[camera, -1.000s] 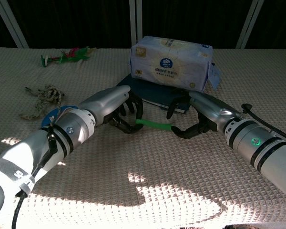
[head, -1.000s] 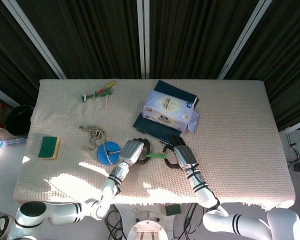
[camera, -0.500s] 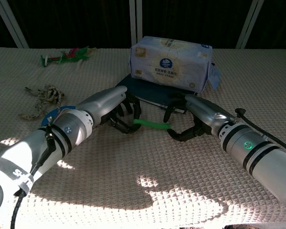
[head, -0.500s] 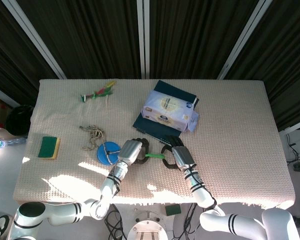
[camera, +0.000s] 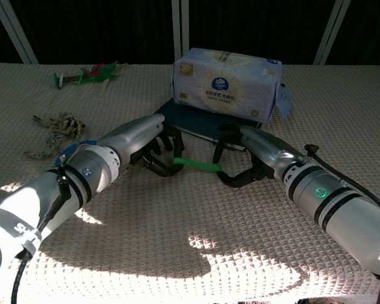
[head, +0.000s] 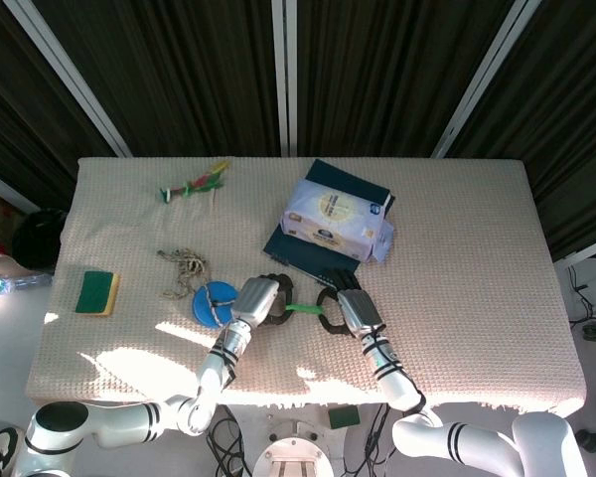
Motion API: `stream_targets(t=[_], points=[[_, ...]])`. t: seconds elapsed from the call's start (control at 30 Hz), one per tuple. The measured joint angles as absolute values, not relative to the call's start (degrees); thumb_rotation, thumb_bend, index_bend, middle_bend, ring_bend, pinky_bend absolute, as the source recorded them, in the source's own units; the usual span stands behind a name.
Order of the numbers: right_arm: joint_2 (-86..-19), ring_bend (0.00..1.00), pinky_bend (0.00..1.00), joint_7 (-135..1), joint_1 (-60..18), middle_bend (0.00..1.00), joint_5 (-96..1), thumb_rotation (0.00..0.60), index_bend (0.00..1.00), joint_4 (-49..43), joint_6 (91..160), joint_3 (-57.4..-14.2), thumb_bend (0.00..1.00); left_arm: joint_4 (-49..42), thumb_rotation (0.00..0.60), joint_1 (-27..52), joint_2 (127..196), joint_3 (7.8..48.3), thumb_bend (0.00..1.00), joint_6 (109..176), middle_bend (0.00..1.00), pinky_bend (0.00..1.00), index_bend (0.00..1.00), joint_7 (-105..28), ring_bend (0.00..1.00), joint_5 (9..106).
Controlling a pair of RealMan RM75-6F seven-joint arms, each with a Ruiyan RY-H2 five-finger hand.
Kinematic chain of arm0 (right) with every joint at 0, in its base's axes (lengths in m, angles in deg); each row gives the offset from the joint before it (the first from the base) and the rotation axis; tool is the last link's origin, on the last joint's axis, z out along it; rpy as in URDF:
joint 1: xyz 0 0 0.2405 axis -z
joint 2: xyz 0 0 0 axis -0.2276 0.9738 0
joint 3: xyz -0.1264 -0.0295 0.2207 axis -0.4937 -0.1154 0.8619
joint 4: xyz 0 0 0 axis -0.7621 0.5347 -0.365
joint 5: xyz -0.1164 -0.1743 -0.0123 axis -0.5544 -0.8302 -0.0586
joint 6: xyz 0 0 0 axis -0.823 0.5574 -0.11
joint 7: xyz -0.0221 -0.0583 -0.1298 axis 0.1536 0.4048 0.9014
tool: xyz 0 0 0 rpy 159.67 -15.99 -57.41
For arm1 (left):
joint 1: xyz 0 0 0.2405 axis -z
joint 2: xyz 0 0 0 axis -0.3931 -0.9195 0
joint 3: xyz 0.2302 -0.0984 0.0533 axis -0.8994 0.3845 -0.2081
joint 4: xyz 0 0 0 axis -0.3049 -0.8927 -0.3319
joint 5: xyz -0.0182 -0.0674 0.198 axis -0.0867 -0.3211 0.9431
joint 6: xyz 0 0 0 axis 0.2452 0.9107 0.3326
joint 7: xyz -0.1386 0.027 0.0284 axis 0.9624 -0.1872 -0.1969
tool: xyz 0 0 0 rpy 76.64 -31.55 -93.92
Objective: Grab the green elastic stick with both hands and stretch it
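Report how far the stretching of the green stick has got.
Done: the left hand holds one end of the green elastic stick.
In hand: the right hand is at the other end, fingers curled around it but grip not clearly closed.
Left: pulling apart; the stick looks short and unstretched.

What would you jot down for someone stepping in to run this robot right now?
Left hand: fingers curled around the left end of the green stick, holding it.
Right hand: fingers curved at the stick's right end; a firm grip cannot be confirmed.
The stick lies low over the table, in front of the dark book and the tissue pack.
Done: both hands are at the stick.
Left: secure the right grip, then pull apart.
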State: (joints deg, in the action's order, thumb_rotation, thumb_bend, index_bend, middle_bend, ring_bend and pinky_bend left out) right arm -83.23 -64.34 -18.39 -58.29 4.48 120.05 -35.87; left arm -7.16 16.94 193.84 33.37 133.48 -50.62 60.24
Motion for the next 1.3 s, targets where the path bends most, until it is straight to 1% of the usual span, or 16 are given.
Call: stream_targets(t=[0.37, 0.63, 0.9, 1.07, 1.3], points=[[-83.89, 0.0, 0.0, -65.3, -18.86, 0.05, -58.93, 0.6, 0.55, 5.64, 120.01, -35.77, 0.34, -6.97, 0.6, 16.9, 193.49, 33.5, 0.31, 133.0, 0.32, 0.38, 0.6, -50.34, 0.33, 59.71], [-83.55, 0.0, 0.0, -65.84, -18.89, 0.06, -59.53, 0.6, 0.57, 4.92, 120.84, -35.49, 0.33, -5.74, 0.599, 16.72, 192.84, 33.66, 0.31, 133.34, 0.32, 0.38, 0.6, -49.32, 0.33, 60.23], [-81.18, 0.0, 0.0, -65.75, -18.84, 0.07, -60.13, 0.6, 0.59, 0.45, 122.68, -34.2, 0.34, -1.63, 0.6, 16.33, 190.55, 34.7, 0.31, 134.83, 0.34, 0.39, 0.6, -48.63, 0.33, 60.81], [-78.96, 0.0, 0.0, -64.75, -18.89, 0.07, -59.9, 0.6, 0.6, -3.86, 123.56, -33.01, 0.36, 2.29, 0.599, 16.22, 188.22, 35.52, 0.31, 135.3, 0.36, 0.41, 0.61, -48.95, 0.33, 60.55], [-76.41, 0.0, 0.0, -63.27, -18.99, 0.07, -59.61, 0.6, 0.6, -8.83, 124.76, -31.92, 0.37, 8.21, 0.599, 15.94, 184.67, 36.55, 0.31, 137.02, 0.38, 0.42, 0.61, -50.43, 0.33, 60.09]])
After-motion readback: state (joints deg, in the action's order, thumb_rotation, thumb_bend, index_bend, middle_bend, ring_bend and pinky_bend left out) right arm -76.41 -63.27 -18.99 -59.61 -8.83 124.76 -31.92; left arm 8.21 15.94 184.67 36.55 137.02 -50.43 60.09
